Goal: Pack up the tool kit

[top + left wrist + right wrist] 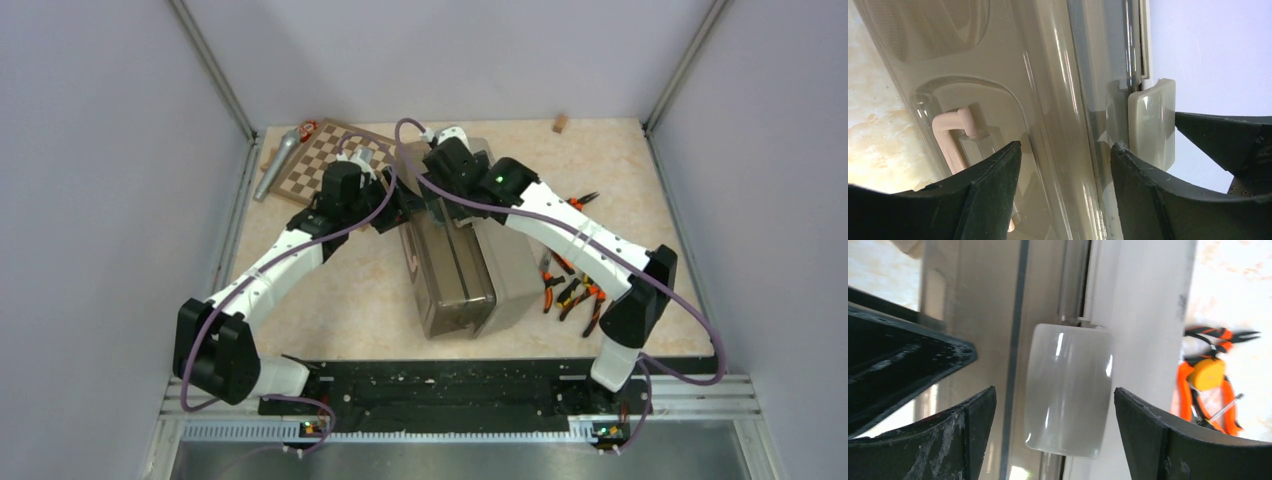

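Two sets of fingers are crowded at the far end of the toolbox, which lies closed in the middle of the worktop, its long side running near to far. My right fingers stand wide apart astride the pale latch, with a gap on each side, and hold nothing. My left fingers are apart too, straddling the lid's ridge between the pink handle and that latch. One tip sits right against the latch, but I cannot tell whether they press on the lid. The orange-handled pliers lie loose on the worktop just right of the box. Nothing looks packed yet, and I judge the step in hand to be freeing the latch.

My main worry is the crowding. Each wrist view shows the other arm's dark finger close by, so closing or lifting on one side could knock the two together. The latch is smooth and glossy, and a shallow bite could slip off and snap back. If I pull the latch while the box is not held down, the whole box may slide or tip, and a shift to the right would shove it into the pliers. The cables looping over the far end could also snag.
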Controlling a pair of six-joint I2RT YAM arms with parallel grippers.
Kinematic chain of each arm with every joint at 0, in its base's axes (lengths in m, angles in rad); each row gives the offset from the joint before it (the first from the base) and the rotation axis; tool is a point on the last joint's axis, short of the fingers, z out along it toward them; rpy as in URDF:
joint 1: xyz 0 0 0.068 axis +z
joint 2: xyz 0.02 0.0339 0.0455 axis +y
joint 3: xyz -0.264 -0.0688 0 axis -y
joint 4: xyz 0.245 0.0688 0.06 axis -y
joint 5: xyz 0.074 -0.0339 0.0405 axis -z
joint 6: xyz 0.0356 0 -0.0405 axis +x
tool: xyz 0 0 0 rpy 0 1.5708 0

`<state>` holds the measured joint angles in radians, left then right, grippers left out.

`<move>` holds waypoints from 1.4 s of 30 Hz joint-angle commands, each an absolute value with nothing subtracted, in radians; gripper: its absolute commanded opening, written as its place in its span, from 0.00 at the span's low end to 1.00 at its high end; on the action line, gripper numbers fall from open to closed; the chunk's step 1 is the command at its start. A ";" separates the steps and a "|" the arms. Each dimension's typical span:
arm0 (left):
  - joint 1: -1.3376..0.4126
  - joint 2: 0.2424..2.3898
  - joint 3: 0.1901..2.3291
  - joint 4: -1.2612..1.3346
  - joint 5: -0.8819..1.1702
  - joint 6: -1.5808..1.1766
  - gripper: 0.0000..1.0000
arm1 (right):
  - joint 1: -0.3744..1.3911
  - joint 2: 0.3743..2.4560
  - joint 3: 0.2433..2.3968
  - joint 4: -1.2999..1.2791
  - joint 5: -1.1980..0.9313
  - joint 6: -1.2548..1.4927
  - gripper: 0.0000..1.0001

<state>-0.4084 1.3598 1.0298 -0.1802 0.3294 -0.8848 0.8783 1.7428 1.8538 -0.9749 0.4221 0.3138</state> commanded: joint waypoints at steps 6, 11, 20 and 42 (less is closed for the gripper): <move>-0.413 1.391 1.044 -0.203 0.370 -0.905 0.61 | 0.916 1.777 1.903 -1.098 0.704 0.260 0.79; -0.428 1.404 1.100 -0.175 0.395 -0.926 0.61 | 0.918 1.780 1.913 -1.099 0.755 0.245 0.74; -0.458 1.448 1.170 -0.164 0.407 -0.946 0.61 | 0.919 1.769 1.937 -1.085 0.916 0.214 0.63; -0.487 1.519 1.296 -0.166 0.400 -0.949 0.61 | 0.754 1.581 1.801 -0.912 0.482 0.282 0.68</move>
